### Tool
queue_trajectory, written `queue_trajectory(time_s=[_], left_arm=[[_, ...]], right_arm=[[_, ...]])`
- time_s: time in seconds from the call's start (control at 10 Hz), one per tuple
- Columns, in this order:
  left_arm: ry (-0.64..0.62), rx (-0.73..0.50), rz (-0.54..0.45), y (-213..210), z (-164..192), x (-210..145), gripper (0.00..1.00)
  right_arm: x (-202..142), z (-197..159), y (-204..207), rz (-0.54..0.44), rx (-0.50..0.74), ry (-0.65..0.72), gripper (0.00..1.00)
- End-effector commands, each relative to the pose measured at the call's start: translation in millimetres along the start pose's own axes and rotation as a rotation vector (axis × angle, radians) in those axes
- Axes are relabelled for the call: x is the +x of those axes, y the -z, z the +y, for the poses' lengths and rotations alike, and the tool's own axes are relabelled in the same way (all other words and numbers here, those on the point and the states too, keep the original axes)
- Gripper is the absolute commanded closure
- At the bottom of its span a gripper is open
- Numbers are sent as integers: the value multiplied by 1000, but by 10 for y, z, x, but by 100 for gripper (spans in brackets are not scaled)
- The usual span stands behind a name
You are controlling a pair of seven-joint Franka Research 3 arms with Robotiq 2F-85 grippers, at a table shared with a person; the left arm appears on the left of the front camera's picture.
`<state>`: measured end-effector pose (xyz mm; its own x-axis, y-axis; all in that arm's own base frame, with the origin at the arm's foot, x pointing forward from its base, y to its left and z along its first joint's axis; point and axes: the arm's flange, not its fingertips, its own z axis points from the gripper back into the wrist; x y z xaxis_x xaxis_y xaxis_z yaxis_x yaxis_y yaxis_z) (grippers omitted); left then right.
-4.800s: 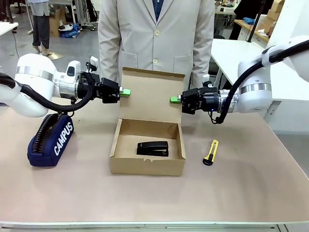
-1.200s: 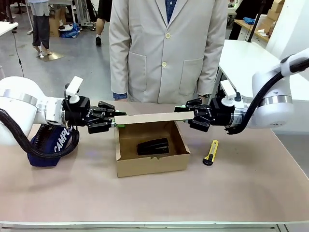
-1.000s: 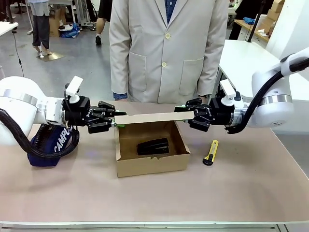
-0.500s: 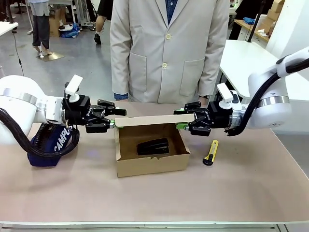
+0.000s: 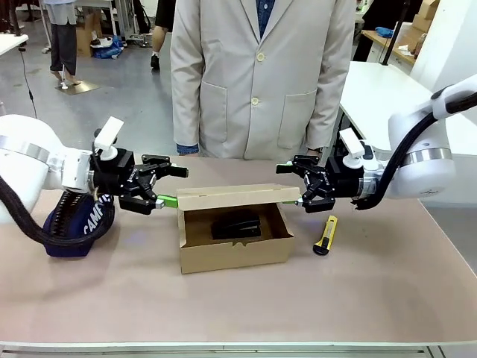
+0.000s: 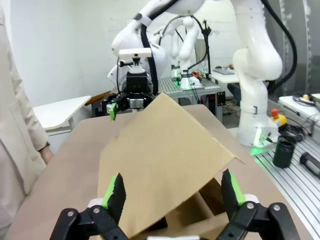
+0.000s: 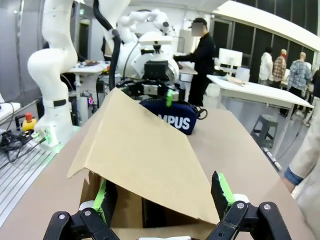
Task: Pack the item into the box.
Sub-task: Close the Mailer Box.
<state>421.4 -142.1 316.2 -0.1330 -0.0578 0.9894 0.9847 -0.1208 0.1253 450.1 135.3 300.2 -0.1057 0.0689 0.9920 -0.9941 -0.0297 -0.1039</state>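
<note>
The brown cardboard box (image 5: 234, 252) stands mid-table. Its flap lid (image 5: 232, 196) slopes down over the opening, half closed. Under the lid, inside the box, lies the black item (image 5: 237, 224). My left gripper (image 5: 170, 186) is open at the lid's left end, and my right gripper (image 5: 292, 185) is open at its right end. In the left wrist view the lid (image 6: 165, 150) lies between the spread green fingers (image 6: 114, 197) without being pinched. The right wrist view shows the same lid (image 7: 142, 150) between its own fingers (image 7: 220, 192).
A yellow-and-black utility knife (image 5: 325, 234) lies right of the box. The navy CAMPUS pouch (image 5: 74, 224) sits under my left arm. A person in a beige coat (image 5: 261, 74) stands at the far edge. Bare table stretches in front of the box.
Both grippers have opened and let go of the lid's ends. The lid has dropped from upright to a slope over the box. Both grippers have drawn slightly outward.
</note>
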Motion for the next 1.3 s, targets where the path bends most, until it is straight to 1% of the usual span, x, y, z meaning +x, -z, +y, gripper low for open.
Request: queue_trajectory(time_s=[0.0,0.1,0.2,0.3,0.4,0.5,0.6,0.7,0.8,0.9,1.1,1.2], left_arm=[[68,28,64,-328,-267,13,0],[83,90,59,-513,-346,55,0],[100,144,26,-633,-401,107,0],[107,202,-44,-629,-407,169,0],[105,215,-117,-497,-375,214,0],[67,216,-144,-348,-309,229,0],[35,213,-147,-197,-232,218,0],[-13,188,-146,-70,-162,187,0],[-40,193,-137,6,-114,155,0],[-91,157,-127,125,-60,102,0],[-101,139,-79,261,-27,30,0],[-109,128,-56,318,-14,-5,0]], right_arm=[[-422,222,-303,58,-48,-38,0],[-394,213,-499,66,-94,-27,0],[-348,197,-631,47,-136,-20,0],[-275,158,-657,-24,-171,3,0],[-202,105,-542,-124,-177,72,0],[-159,49,-403,-189,-203,165,0],[-122,17,-278,-239,-184,249,0],[-61,6,-151,-261,-165,305,0],[-22,-4,-56,-246,-149,314,0],[-8,-15,29,-217,-124,308,0],[-28,-11,173,-124,-79,283,0],[-56,-5,234,-57,-73,264,0]])
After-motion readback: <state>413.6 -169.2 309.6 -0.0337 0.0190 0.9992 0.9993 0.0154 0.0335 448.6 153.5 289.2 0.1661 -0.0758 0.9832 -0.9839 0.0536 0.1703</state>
